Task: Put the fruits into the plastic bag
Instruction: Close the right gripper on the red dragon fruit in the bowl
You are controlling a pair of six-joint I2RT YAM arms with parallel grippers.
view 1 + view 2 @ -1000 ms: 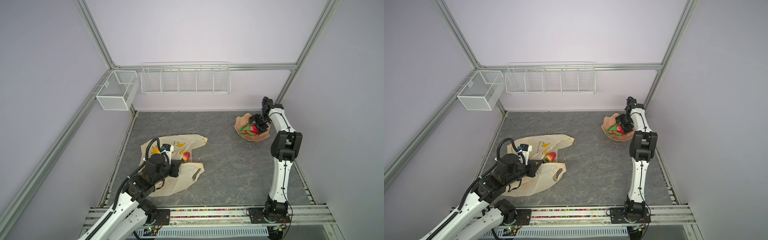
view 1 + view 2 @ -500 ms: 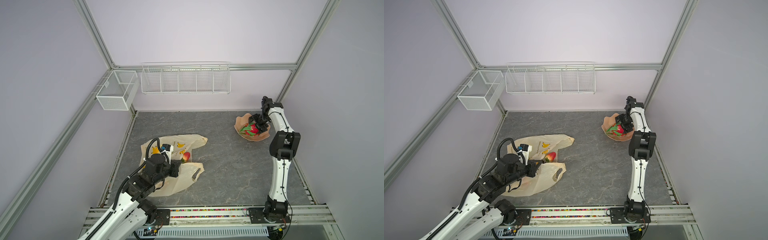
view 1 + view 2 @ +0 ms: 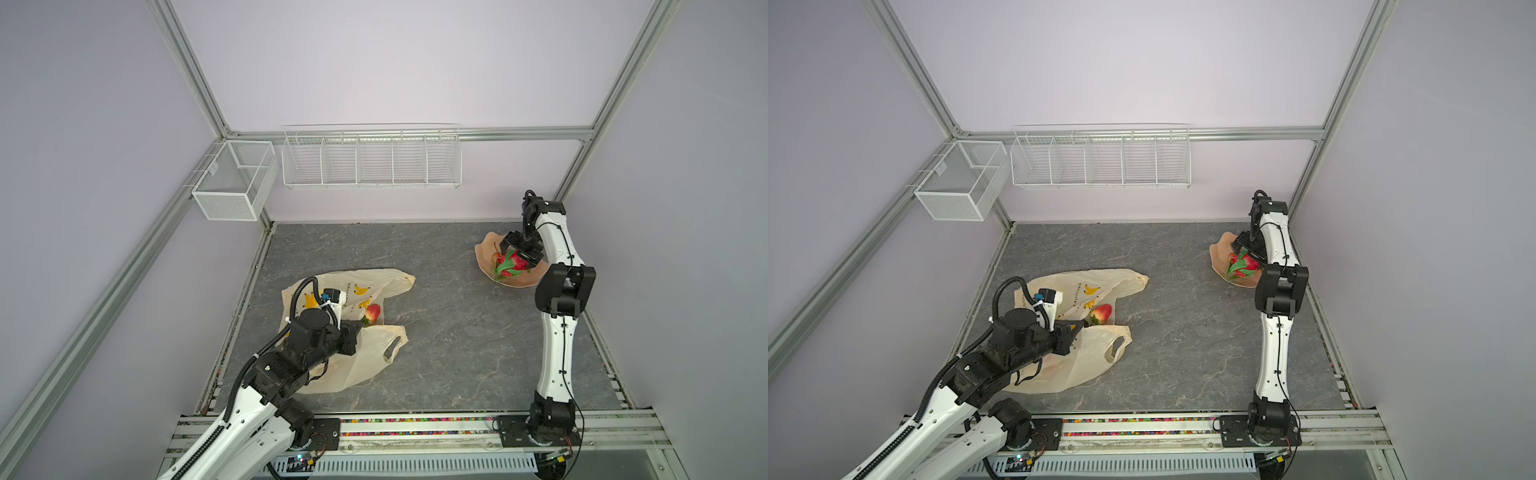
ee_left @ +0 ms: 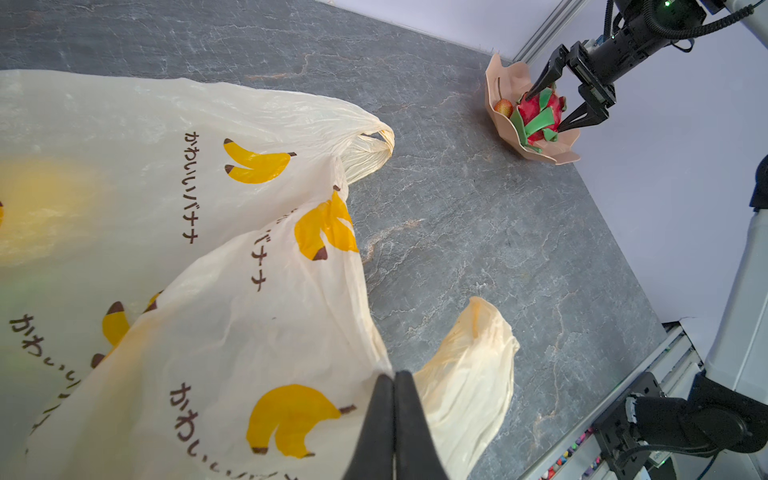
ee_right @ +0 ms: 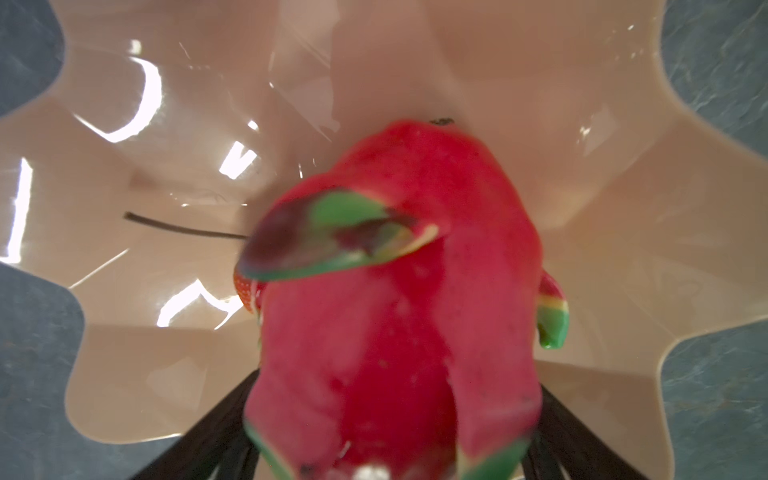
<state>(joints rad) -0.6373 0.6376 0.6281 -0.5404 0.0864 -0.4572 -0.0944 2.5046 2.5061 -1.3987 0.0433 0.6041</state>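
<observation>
The plastic bag (image 3: pixel 361 357) (image 3: pixel 1088 357) (image 4: pixel 208 249), cream with printed bananas, lies crumpled at the front left. My left gripper (image 4: pixel 394 376) (image 3: pixel 1077 326) is shut on its film beside one handle. A red strawberry (image 3: pixel 372 312) (image 3: pixel 1103 312) lies at the bag's mouth. At the back right, the red dragon fruit (image 3: pixel 510 262) (image 3: pixel 1243 264) (image 4: pixel 538 116) (image 5: pixel 395 311) sits in the peach bowl (image 3: pixel 484 253) (image 4: pixel 498 75) (image 5: pixel 166 124). My right gripper (image 3: pixel 517 255) (image 4: pixel 545 110) (image 5: pixel 395 415) is open around it, one finger on each side. A small long-stemmed fruit lies beside it.
A white wire rack (image 3: pixel 370 156) hangs on the back wall and a mesh basket (image 3: pixel 232 183) on the left wall, above the table. The bowl stands close to the right wall and corner post (image 3: pixel 577 166). Bare grey slate (image 3: pixel 449 332) lies between bag and bowl.
</observation>
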